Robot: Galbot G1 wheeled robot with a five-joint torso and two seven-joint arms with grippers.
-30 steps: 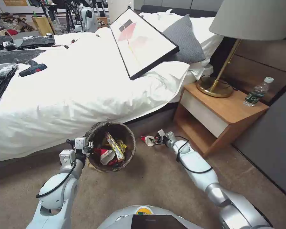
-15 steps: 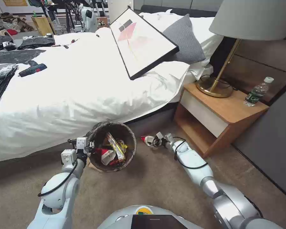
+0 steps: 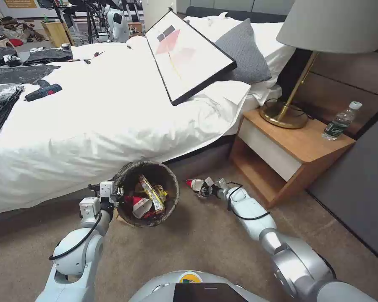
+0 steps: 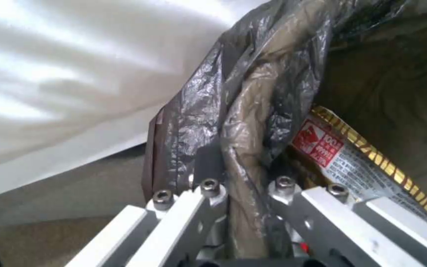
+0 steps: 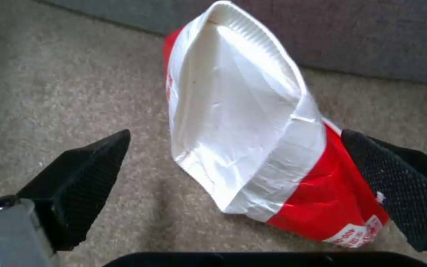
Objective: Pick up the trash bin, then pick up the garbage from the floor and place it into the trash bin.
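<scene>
One crushed red-and-white paper cup (image 5: 268,148) lies on the carpet (image 3: 206,243) by the bed (image 3: 92,126), between the wide-open right claw (image 5: 253,193) fingers. The left claw (image 4: 243,196) pinches the rim of the single trash bin (image 3: 172,197), holding several wrappers; the nightstand (image 3: 298,155) stands nearby.

head view: high, facing forward-down over beige short-pile carpet floor (image 3: 206,243). left wrist view: close on dark-bag-lined round bin (image 4: 272,96). right wrist view: close above crushed red-and-white paper cup (image 5: 253,141); head view shares both.
</scene>
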